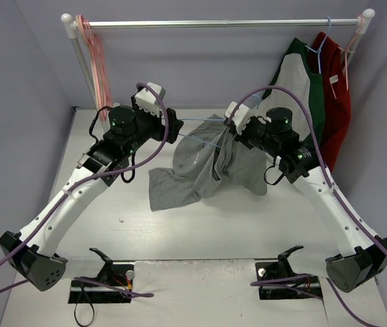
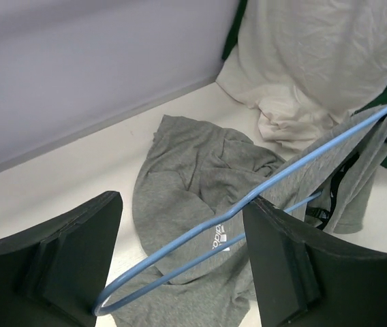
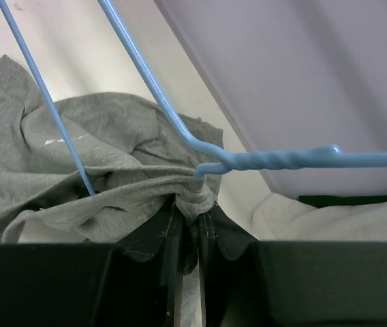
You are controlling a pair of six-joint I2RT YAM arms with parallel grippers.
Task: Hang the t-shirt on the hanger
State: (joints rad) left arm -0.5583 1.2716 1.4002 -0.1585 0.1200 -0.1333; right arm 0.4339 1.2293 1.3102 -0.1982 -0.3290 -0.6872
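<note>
The grey t-shirt lies crumpled on the table's far middle, and one part of it is lifted towards my right gripper. In the right wrist view that gripper is shut on a bunched fold of the t-shirt, just under the twisted neck of the light-blue wire hanger. The hanger spans the gap between both grippers. My left gripper is open. In its wrist view the jaws stand wide apart around the hanger's shoulder end, and the wire touches the right finger. The t-shirt lies below.
A clothes rail runs across the back. Pink hangers hang at its left end. At the right hang a white-and-green shirt on a blue hanger and a red garment. The white-and-green shirt is close behind the t-shirt.
</note>
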